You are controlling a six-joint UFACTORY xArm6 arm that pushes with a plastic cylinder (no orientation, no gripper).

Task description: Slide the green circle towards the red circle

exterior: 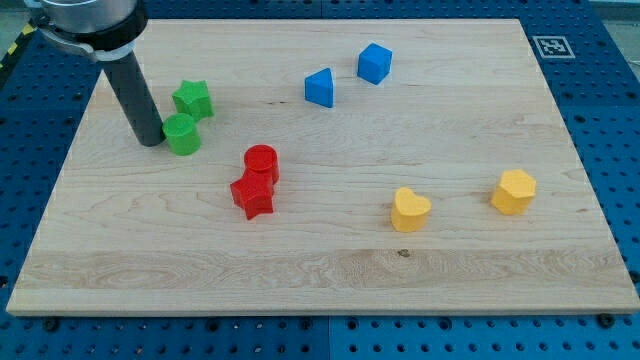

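Note:
The green circle [183, 134] lies on the wooden board at the view's upper left. My tip [151, 140] stands right against its left side, touching or nearly touching it. The red circle [261, 162] lies to the right of and a little below the green circle, about a block's width of board between them. A red star [252, 195] touches the red circle from below. A green star [192, 100] sits just above the green circle, close to it.
A blue triangle [320, 88] and a blue cube [375, 63] sit near the view's top centre. A yellow heart [410, 210] and a yellow hexagon [514, 191] lie at the right. The board's left edge [62, 170] is near my tip.

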